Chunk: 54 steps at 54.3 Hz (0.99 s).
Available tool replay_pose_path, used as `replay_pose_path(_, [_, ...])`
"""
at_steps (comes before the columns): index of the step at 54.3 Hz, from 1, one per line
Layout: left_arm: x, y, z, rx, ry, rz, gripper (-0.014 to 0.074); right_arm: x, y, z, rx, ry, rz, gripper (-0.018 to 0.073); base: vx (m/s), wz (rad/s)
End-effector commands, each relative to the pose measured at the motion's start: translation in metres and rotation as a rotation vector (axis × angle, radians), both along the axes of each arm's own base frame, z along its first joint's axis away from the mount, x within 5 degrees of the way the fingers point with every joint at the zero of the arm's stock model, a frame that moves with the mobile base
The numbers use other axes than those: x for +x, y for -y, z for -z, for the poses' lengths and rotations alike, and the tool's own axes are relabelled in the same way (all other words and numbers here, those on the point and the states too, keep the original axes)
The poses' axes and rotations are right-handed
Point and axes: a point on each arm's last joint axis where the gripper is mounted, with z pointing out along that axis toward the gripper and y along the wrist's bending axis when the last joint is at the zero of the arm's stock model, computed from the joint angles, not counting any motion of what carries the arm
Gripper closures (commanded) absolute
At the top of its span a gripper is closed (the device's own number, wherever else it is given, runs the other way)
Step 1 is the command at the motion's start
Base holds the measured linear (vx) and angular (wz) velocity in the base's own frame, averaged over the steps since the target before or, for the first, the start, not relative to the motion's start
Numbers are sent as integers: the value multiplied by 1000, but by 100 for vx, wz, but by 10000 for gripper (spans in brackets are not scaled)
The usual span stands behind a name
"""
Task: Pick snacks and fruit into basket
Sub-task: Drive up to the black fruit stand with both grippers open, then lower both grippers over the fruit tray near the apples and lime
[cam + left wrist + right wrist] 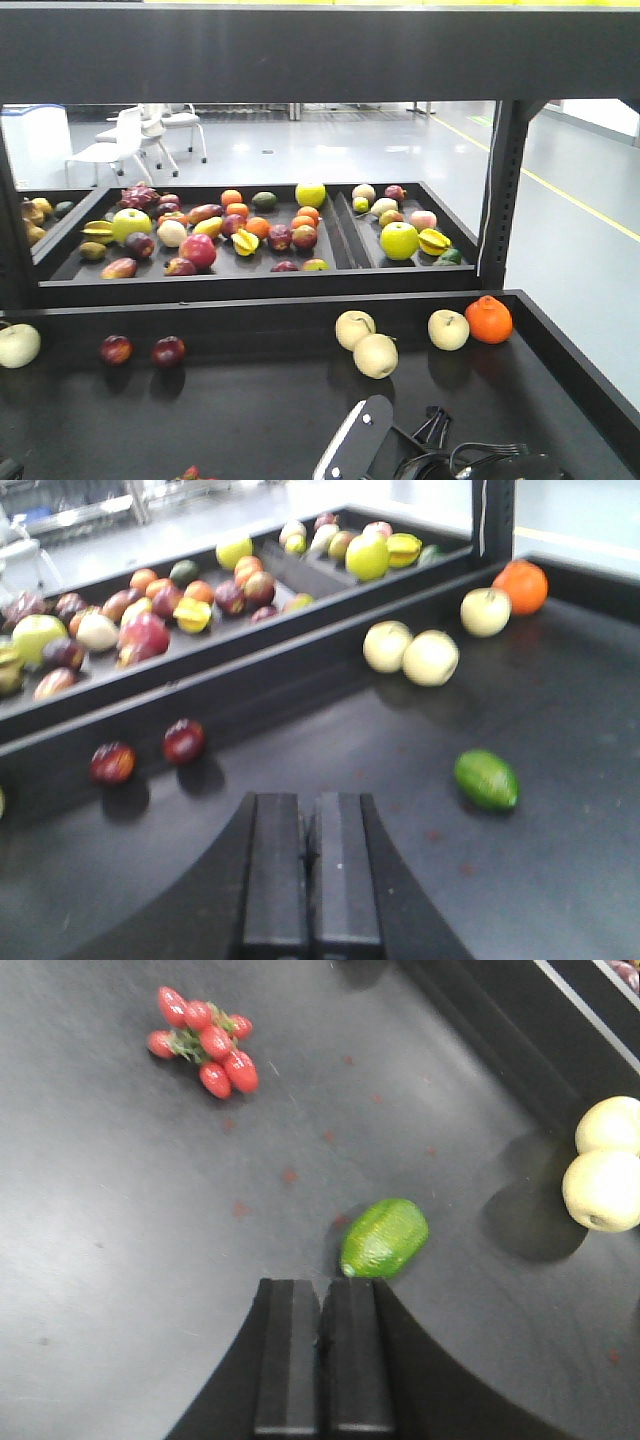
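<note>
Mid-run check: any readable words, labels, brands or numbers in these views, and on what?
None. No text shows on the orange, the green fruit, the black tray, the left end effector or the right end effector.

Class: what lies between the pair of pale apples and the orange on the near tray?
A single pale apple, right beside the orange, clear in the front-facing view.
</note>
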Motion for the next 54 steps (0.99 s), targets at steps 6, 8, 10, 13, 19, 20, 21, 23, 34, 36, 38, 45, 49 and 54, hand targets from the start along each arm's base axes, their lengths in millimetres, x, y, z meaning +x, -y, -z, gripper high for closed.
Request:
replay_pose_path(6, [0,3,-14,-35,53,23,594,1,1,-26,91,39,54,573,9,-11])
replay_pose_path(8, [0,3,-14,-35,53,23,594,0,2,-32,171,4,112,573,7,-9])
replay_pose_path(10, [0,2,-13,-31,45,14,594,-2,3,-36,233,-19,156,573,7,-8])
replay_pose_path(13, [0,2,-13,-30,43,13,594,-4,6,-44,318,-47,221,573,5,-6])
replay_pose_path(19, [0,2,-13,-30,43,13,594,-8,10,-58,368,-26,245,573,3,-3])
replay_pose_path(20, [0,2,-13,-30,43,13,594,-9,11,-61,372,-17,246,573,1,-3])
replay_pose_path(21, [0,2,-13,-30,43,13,594,-10,11,-63,376,-11,246,573,1,-3])
replay_pose_path(23, [0,2,-13,-30,43,13,594,-12,13,-69,390,3,249,573,1,-3])
replay_pose_path(34, [0,2,-13,-30,43,13,594,-26,21,-98,603,-34,336,573,0,0])
replay_pose_path(36, [0,2,-13,-30,43,13,594,-28,23,-103,649,-46,354,573,0,0])
replay_pose_path(38, [0,2,-13,-30,43,13,594,-30,24,-107,691,-61,372,573,0,0])
replay_pose_path(45, [0,2,-13,-30,43,13,594,-36,28,-117,767,-75,396,573,0,0])
replay_pose_path(49, [0,2,-13,-30,43,13,594,-37,29,-118,757,-61,386,573,0,0])
replay_pose_path(54, [0,2,-13,-30,43,13,594,-37,29,-118,726,-37,369,573,0,0])
